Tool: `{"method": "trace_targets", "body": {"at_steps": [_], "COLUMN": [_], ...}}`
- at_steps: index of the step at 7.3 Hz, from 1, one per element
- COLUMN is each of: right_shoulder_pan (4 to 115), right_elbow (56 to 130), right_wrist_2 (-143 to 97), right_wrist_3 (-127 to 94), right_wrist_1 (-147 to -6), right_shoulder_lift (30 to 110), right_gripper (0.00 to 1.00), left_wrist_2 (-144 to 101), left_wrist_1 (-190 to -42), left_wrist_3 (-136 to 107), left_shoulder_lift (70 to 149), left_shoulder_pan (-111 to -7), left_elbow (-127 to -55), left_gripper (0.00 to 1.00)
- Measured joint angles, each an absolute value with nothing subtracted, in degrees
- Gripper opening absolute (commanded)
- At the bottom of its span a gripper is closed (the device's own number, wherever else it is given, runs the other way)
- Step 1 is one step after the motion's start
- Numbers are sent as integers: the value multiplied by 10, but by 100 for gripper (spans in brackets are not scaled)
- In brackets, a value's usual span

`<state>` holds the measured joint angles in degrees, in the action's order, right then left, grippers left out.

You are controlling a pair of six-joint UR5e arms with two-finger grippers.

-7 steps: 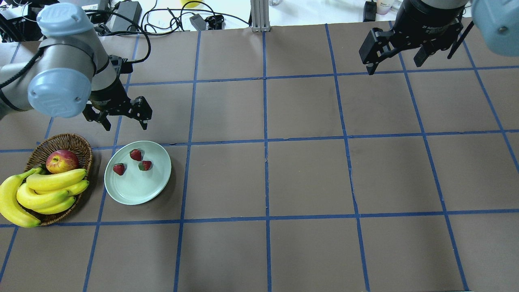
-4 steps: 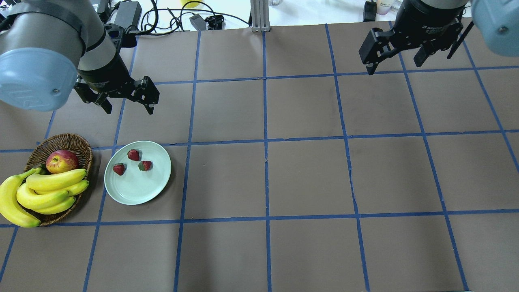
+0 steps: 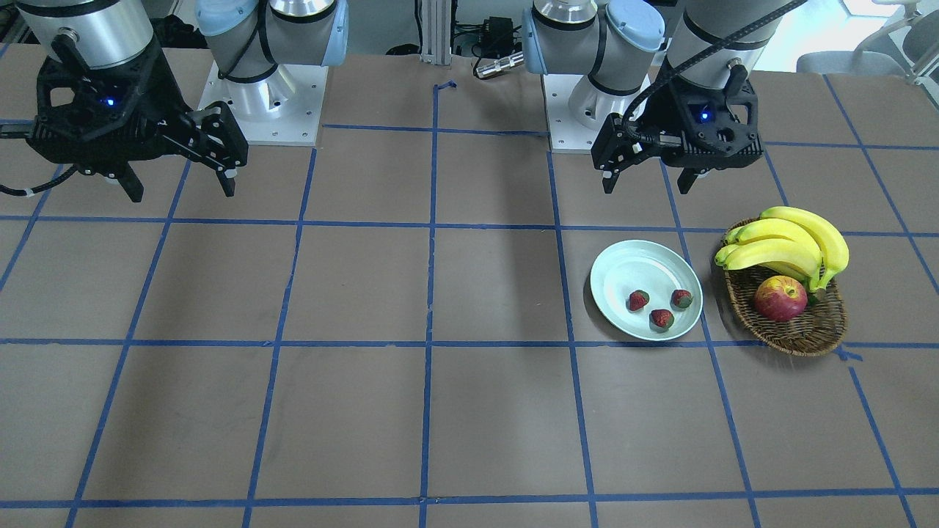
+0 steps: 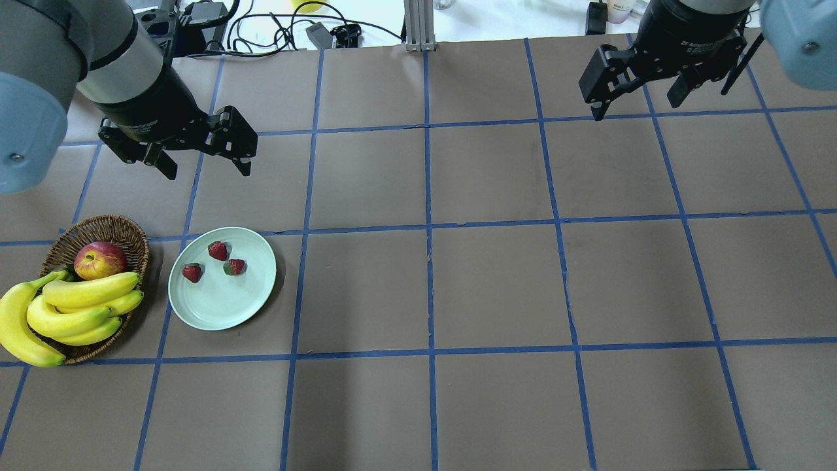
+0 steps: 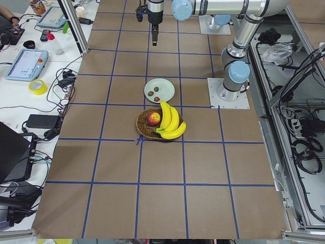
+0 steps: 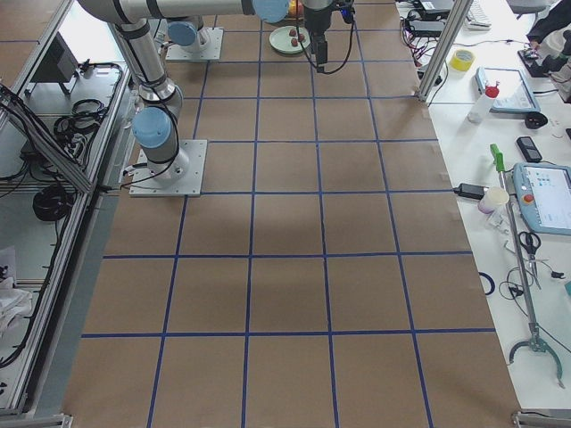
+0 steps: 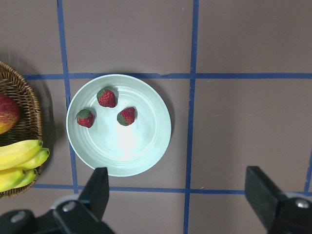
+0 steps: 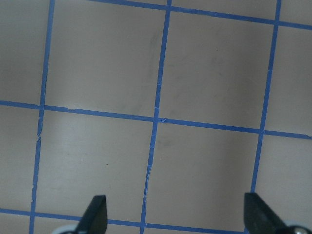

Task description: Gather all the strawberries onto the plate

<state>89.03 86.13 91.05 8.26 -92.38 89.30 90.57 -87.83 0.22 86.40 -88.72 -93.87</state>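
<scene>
Three strawberries [image 7: 107, 97] are sitting on the pale mint plate [image 7: 146, 156], grouped in the half farther from my base. They're close together but not touching, and none is up on the rim. I can't spot any loose berry on the brown table [image 4: 497, 281], so I'd call the collecting done.

My left gripper [image 4: 209, 173] hangs high above the table near the plate, fingers spread wide with nothing between them, and its wrist camera looks straight down on the berries. Right next to the plate is the wicker basket [image 4: 140, 237] with the red-yellow apple [image 4: 99, 260] and a bunch of bananas [image 4: 78, 307]. None of that is part of the job. My right gripper [image 4: 634, 110] is way over on the other side of the table, also spread open and empty.

What's left, I reckon, is just backing off cleanly. I'd keep the left arm high and leave the fingers open. I'd also steer away from the plate and basket rather than across them. A nudged rim could roll a berry off, since the plate is shallow.
</scene>
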Motion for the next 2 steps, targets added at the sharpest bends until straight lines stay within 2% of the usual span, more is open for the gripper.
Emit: {"method": "trace_targets", "body": {"at_steps": [2], "right_shoulder_pan": [890], "right_elbow": [861], "right_wrist_2": [911], "right_wrist_3": [82], "right_wrist_1": [-924], "right_shoulder_lift": [893], "right_gripper": [100], "left_wrist_2": [900], "left_wrist_1": [-895], "left_wrist_3": [3], "left_shoulder_lift": [857], "left_shoulder_pan": [-887], "left_elbow": [-940], "left_gripper": [100]}}
